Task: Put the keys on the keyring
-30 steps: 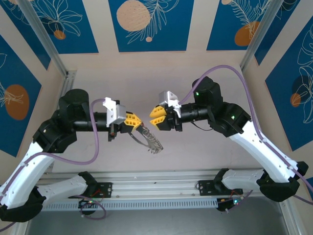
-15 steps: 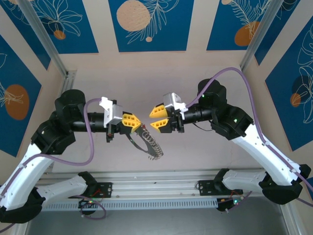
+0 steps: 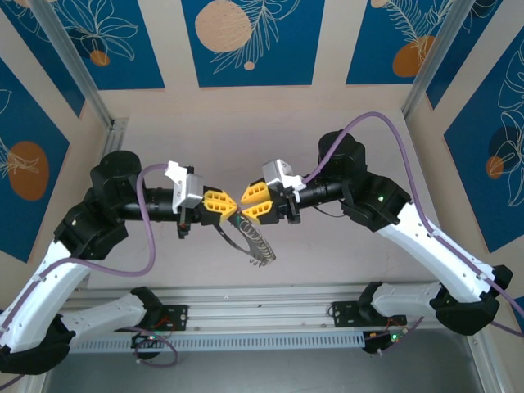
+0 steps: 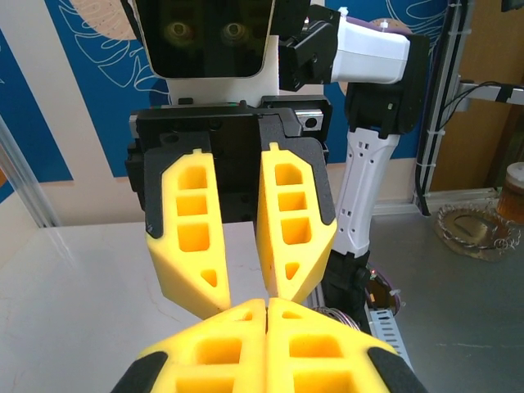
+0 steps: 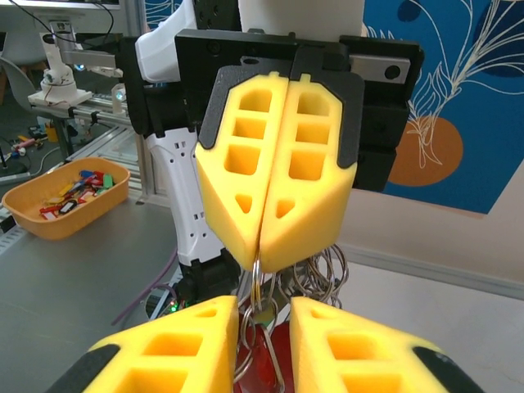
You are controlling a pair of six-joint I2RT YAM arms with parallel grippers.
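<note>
My left gripper (image 3: 221,202) is shut on the top of the keyring (image 3: 255,239), a bunch of thin silver loops hanging below it over the table. In the right wrist view its yellow fingers (image 5: 264,246) pinch one loop, and more loops (image 5: 323,274) dangle behind. My right gripper (image 3: 250,205) faces it tip to tip, almost touching. Its own fingers (image 5: 264,307) stand apart, with the hanging loop and a key with a red head (image 5: 278,368) in the gap. I cannot tell whether its pads touch them. In the left wrist view the right gripper (image 4: 250,299) shows a clear gap above my shut left gripper (image 4: 268,307).
An orange tray (image 5: 65,201) of small coloured things sits off the table to the side. A glass dish (image 4: 479,233) stands on the grey bench. An aluminium rail (image 3: 262,315) runs along the near edge between the arm bases.
My right gripper has moved left until its tips nearly meet the left gripper, and its jaws have narrowed. The left gripper still holds the keyring, which swung a little.
</note>
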